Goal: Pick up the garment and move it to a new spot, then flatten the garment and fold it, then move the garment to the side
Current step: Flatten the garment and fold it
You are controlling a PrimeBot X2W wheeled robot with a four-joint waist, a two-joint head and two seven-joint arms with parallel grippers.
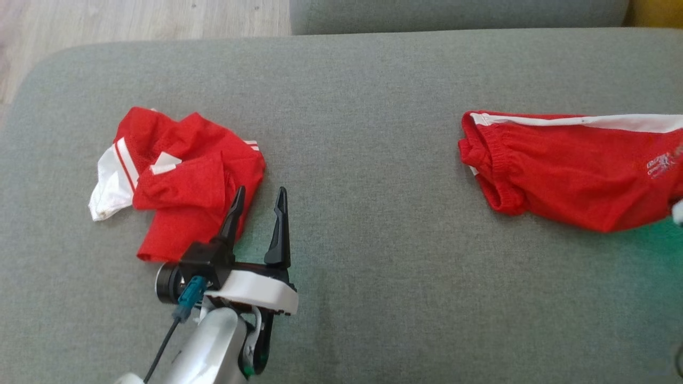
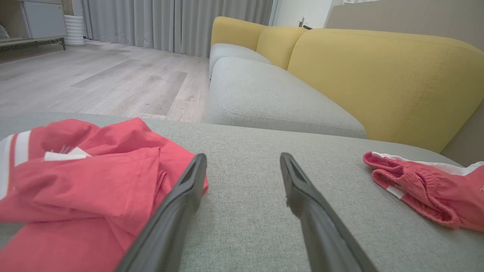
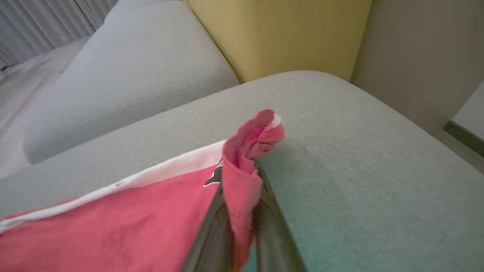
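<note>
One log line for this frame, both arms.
left gripper: open, beside crumpled shirt | right gripper: shut on shorts edge | surface: grey cushion

We see a grey cushion (image 1: 363, 106) with a crumpled red-and-white garment (image 1: 181, 192) at left and red shorts (image 1: 565, 176) with a white stripe at right, well apart. The left gripper (image 1: 261, 190) is spread wide, one finger over the crumpled garment's edge, the other over bare cushion.

Bare cushion (image 1: 363, 160) lies open between crumpled shirt (image 1: 181, 186) and shorts (image 1: 560, 170) — yellow backrest (image 2: 378, 75) rises beyond.
</note>
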